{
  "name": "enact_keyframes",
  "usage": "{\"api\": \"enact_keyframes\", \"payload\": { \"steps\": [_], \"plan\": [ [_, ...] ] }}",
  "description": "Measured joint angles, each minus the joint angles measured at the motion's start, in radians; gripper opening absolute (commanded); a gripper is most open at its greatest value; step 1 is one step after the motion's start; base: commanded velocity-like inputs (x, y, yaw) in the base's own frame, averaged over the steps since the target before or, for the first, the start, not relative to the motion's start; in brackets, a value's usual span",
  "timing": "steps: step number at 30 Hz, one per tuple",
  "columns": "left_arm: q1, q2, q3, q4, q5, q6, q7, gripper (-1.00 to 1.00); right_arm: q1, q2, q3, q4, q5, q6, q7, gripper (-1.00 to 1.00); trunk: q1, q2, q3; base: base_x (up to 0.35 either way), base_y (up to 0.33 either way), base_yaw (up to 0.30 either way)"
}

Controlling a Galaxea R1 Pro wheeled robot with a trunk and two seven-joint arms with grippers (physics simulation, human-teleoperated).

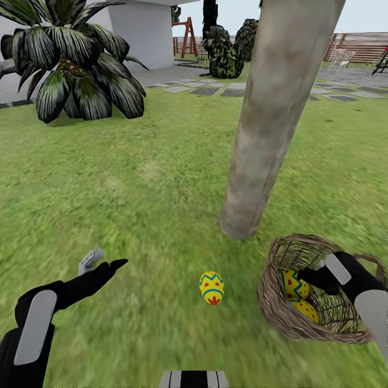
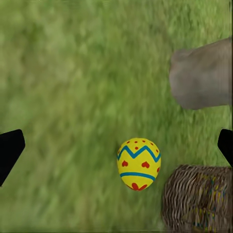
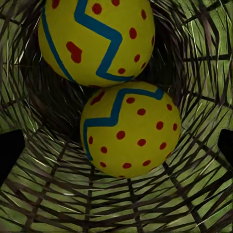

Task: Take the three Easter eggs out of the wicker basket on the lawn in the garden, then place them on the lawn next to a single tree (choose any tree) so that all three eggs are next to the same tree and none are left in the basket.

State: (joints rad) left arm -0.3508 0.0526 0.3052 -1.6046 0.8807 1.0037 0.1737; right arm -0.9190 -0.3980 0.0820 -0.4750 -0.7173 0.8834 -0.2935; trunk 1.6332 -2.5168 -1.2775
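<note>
One yellow Easter egg (image 1: 212,287) with blue zigzags lies on the lawn (image 1: 140,183), between my arms and just short of the tree trunk (image 1: 269,124). The wicker basket (image 1: 280,307) sits right of it, near the trunk's foot, holding two more eggs (image 1: 293,284) (image 1: 305,310). My right gripper (image 1: 318,272) reaches into the basket, open, its fingertips (image 3: 9,150) either side of the nearer egg (image 3: 130,128), with the other egg (image 3: 97,39) behind. My left gripper (image 1: 110,257) hovers open and empty over the grass, left of the lone egg (image 2: 139,163).
A short palm (image 1: 75,64) stands at the back left before the white house (image 1: 145,32). Stepping stones (image 1: 215,89), dark bushes (image 1: 226,51) and a wooden fence (image 1: 361,46) lie far behind. Open grass stretches left of the trunk.
</note>
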Motion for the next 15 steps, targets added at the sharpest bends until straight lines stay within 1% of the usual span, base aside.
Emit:
{"api": "enact_keyframes", "payload": {
  "steps": [2,4,8,9,15],
  "plan": [
    [0.000,-0.011,0.011,-0.006,-0.001,0.002,-0.002,1.00,-0.011,0.011,-0.007,-0.006,-0.006,0.011,0.002,1.00,0.000,0.000,0.000,0.000,0.000,0.000],
    [0.000,-0.020,0.013,-0.007,-0.001,0.003,-0.002,1.00,-0.017,0.023,-0.010,-0.001,-0.007,0.022,0.006,1.00,0.000,0.000,0.000,0.000,0.000,0.000],
    [0.000,-0.028,0.014,-0.007,-0.002,0.003,-0.001,1.00,-0.019,0.043,-0.011,0.015,-0.005,0.043,0.009,1.00,0.000,0.000,0.000,0.000,0.000,0.000],
    [0.000,-0.028,0.015,-0.007,-0.002,0.003,-0.001,1.00,-0.019,0.043,-0.011,0.015,-0.005,0.049,0.009,1.00,0.000,0.000,0.000,0.000,0.000,0.000],
    [0.000,-0.028,0.015,-0.007,-0.002,0.003,-0.001,1.00,-0.019,0.044,-0.009,0.016,-0.004,0.051,0.008,1.00,0.003,-0.001,-0.023,0.000,0.000,0.000]
  ]
}}
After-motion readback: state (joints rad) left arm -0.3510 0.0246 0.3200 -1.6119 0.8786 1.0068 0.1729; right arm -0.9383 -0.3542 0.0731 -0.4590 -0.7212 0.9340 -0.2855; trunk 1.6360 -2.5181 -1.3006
